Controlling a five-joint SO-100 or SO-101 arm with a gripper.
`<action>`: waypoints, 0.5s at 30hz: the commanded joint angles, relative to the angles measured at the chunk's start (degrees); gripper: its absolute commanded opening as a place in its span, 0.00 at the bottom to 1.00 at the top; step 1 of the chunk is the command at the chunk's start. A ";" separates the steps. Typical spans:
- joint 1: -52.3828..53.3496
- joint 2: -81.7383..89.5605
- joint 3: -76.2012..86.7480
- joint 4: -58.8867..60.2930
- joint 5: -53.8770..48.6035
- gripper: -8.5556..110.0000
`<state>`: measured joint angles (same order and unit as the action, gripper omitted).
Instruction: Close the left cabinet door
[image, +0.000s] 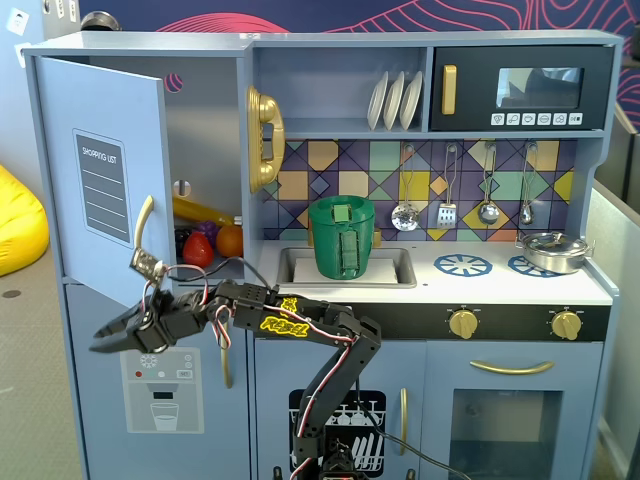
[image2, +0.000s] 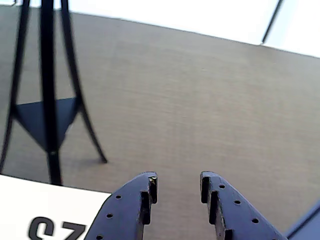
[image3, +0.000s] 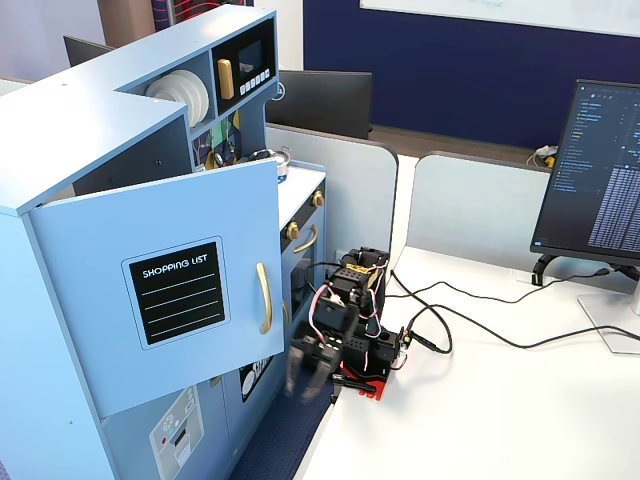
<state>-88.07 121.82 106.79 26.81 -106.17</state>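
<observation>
The left cabinet door (image: 105, 140) is light blue with a black "SHOPPING LIST" panel and a curved gold handle (image: 142, 222). It stands swung open at the kitchen's left. It also shows in a fixed view (image3: 100, 270), panel and handle (image3: 263, 298) facing out. My gripper (image: 100, 343) is open and empty. It points left, just below the door's lower edge and in front of the lower door with the ice-dispenser graphic (image: 162, 392). In the wrist view my gripper (image2: 177, 182) shows parted fingers over brown floor. It is blurred in a fixed view (image3: 300, 380).
Toy fruit (image: 200, 247) lies inside the open compartment. A green pot (image: 342, 237) sits in the sink and a gold phone (image: 265, 138) hangs beside the compartment. A black tripod (image2: 47, 100) stands on the floor. Cables (image3: 470, 325) and a monitor (image3: 600, 170) are on the white table.
</observation>
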 joint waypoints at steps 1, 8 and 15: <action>4.31 1.85 -3.43 0.53 -1.58 0.07; 11.16 3.96 -0.88 0.79 -1.93 0.07; 19.51 6.33 2.46 2.90 -3.16 0.07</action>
<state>-73.56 124.28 109.60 29.44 -108.37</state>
